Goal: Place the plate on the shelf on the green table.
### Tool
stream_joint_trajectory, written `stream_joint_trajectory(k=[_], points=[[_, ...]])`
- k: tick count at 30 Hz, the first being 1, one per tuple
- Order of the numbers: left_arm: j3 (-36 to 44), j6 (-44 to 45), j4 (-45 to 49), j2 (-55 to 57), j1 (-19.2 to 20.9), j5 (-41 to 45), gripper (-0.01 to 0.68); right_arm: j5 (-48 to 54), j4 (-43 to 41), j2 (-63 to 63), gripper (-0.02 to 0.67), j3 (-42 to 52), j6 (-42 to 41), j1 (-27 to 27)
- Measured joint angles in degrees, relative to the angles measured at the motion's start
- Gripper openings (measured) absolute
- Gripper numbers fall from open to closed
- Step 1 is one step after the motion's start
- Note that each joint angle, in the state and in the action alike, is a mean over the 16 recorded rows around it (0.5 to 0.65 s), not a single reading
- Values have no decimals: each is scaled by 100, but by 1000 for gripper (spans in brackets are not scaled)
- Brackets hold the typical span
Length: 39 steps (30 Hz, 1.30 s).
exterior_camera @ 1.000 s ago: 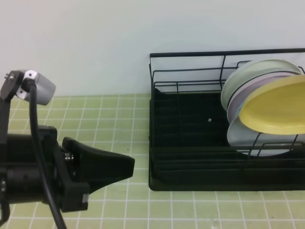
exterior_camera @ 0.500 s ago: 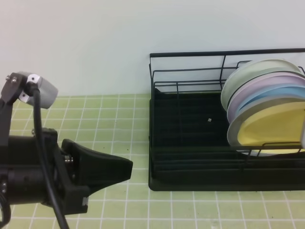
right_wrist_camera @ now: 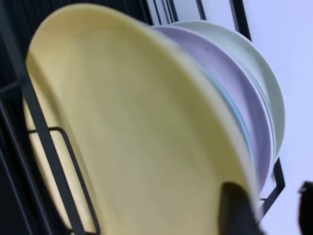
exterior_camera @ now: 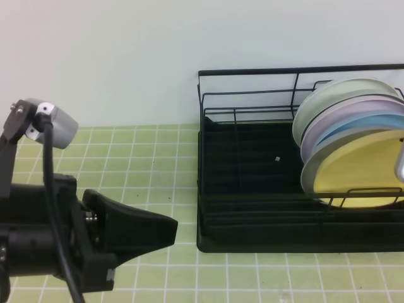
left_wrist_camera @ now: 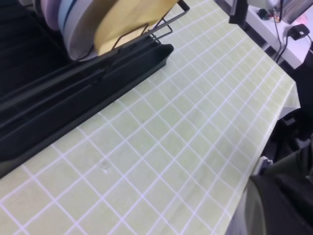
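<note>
From the high view, the plate (exterior_camera: 356, 165) is seen on edge in the shelf (exterior_camera: 252, 189), foremost of the stack, face toward the table (exterior_camera: 151, 151). The left gripper (exterior_camera: 151, 227) is parked; its fingers look closed. From the right wrist, a finger (right_wrist_camera: 234, 210) is seen at the rim, grip unclear. Release should be gentle, once the rim is seated between rails.

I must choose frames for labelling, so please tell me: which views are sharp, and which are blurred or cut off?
Exterior high: sharp, evenly lit, but the shelf is cropped at the right edge. Left wrist: the green table is clear; the dark bottom-right corner is unreadable. Right wrist: the plate is smeared and soft, filling the frame.
</note>
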Motion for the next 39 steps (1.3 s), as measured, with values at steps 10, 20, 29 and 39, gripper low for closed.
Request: stream_joint_trajectory(k=[10, 20, 29, 39], points=[[0, -47, -57, 0, 0, 146, -1, -269, 155, -109, 334, -3, 1034, 0], [0, 116, 106, 0, 0, 19, -1, -155, 1486, -902, 142, -50, 2711, 1], [120, 453, 341, -72, 0, -496, -1, 493, 3079, -2264, 3, 110, 3033, 0], [917, 614, 517, -773, 0, -1362, -1, 967, 3756, -3996, -1, 825, 2778, 0]])
